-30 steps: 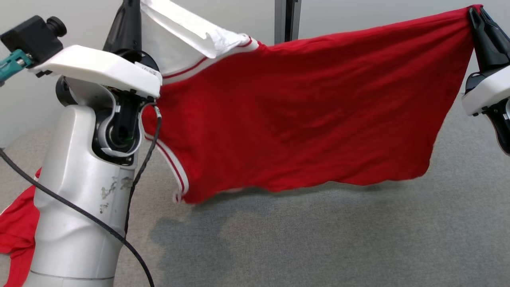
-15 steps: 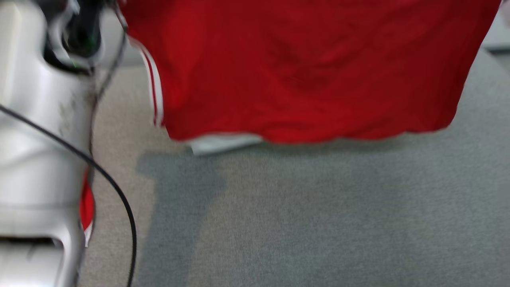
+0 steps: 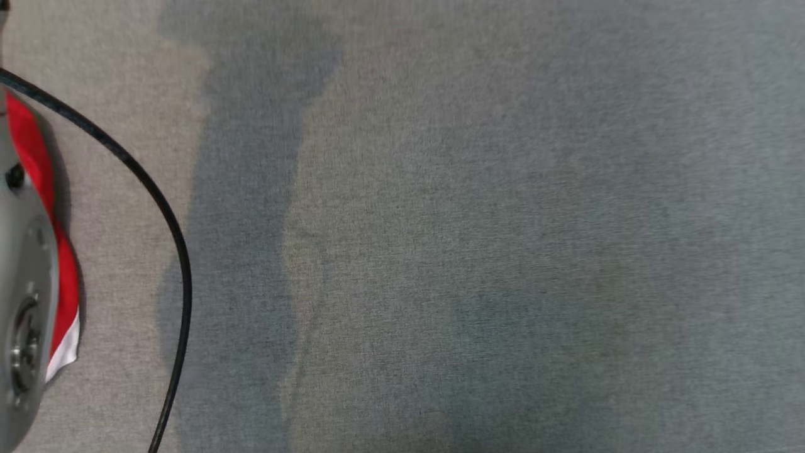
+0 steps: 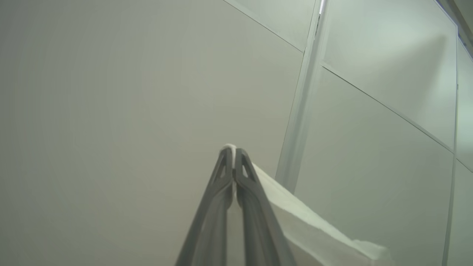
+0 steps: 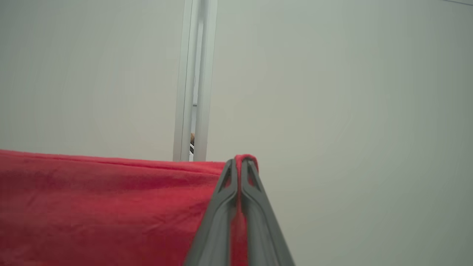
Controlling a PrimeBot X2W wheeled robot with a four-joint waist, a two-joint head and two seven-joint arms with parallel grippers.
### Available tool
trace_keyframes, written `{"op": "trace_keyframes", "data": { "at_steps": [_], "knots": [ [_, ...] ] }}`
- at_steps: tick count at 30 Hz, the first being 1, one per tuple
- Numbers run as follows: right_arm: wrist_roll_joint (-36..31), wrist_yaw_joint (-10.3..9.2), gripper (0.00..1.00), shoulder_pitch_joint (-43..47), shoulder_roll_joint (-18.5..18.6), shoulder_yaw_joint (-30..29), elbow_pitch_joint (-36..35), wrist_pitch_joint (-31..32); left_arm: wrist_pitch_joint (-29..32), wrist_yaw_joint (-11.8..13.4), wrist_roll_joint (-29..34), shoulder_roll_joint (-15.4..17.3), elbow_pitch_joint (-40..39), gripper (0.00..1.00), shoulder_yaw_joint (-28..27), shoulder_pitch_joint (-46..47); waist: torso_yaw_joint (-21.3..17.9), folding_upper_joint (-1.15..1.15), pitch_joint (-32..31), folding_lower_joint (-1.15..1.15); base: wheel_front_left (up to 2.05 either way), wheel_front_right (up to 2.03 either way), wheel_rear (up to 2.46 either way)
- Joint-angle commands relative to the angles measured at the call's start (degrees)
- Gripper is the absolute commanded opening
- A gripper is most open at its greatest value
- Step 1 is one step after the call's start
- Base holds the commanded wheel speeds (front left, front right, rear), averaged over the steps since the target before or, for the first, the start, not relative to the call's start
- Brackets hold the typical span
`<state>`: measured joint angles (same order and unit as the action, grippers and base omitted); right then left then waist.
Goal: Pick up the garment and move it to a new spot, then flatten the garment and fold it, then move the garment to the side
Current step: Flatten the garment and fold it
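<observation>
The garment is red with white parts. In the right wrist view my right gripper is shut on a red corner of the garment, whose cloth stretches off to the left below a taut top edge. My left gripper is shut on a white part of the garment, which trails down to the right. Both grippers point up toward pale wall panels. In the head view a red strip of another garment with a white tip lies beside my grey left arm at the left edge.
The head view looks down on grey carpet crossed by soft shadows. A black cable curves down the left side. A wall panel seam and a vertical post stand behind the grippers.
The head camera has tilted down sharply, so the spread red cloth and both grippers have left its view. The garment was held stretched between the two grippers before.
</observation>
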<state>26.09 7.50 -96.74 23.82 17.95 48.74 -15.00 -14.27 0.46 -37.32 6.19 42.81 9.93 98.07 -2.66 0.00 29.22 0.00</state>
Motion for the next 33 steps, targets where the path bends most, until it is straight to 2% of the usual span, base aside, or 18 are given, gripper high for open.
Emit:
{"op": "trace_keyframes", "data": {
  "at_steps": [1,4,9,14,22,30,33],
  "knots": [
    [-2.5,0.00,0.00,5.2,-2.5,-3.1,-1.8,-0.2,-0.7,-1.5,1.8,-0.6,1.1,0.00,0.6,-0.2,1.4,0.00,3.8,0.00,0.00,0.00,0.00],
    [-4.9,-0.02,0.00,8.6,-3.1,-4.5,-3.3,-0.2,-0.9,-2.9,3.9,-1.2,0.6,0.00,0.3,-2.7,2.1,0.00,5.0,0.00,0.00,0.00,0.00],
    [-4.1,-0.02,0.00,15.3,-4.8,-5.6,-2.0,-0.2,-0.9,-4.5,6.5,-2.5,-0.7,0.00,-0.4,-8.8,3.0,0.00,5.9,0.00,0.00,0.00,0.00],
    [-1.9,-0.02,0.00,22.5,-4.6,-4.3,0.0,-0.2,-0.9,-6.0,9.6,-2.9,-0.1,0.00,0.2,-16.9,4.0,0.00,5.1,0.00,0.00,0.00,0.00],
    [3.4,-0.02,0.00,34.3,-3.4,-0.2,1.9,-0.2,-0.9,-6.9,12.9,-3.1,2.6,0.00,0.0,-29.2,5.1,0.00,0.4,0.00,0.00,0.00,0.00],
    [8.0,-0.02,0.00,42.0,-2.6,3.8,5.5,-0.2,-0.9,-7.9,18.4,-2.4,4.2,0.00,6.2,-41.5,5.6,0.00,-5.9,0.00,0.00,0.00,0.00],
    [8.7,-0.02,0.00,45.4,-2.8,7.4,7.0,-0.2,-1.0,-8.0,20.2,-1.7,5.6,0.00,9.1,-47.2,5.6,0.00,-9.2,0.00,0.00,0.00,0.00]
  ]
}}
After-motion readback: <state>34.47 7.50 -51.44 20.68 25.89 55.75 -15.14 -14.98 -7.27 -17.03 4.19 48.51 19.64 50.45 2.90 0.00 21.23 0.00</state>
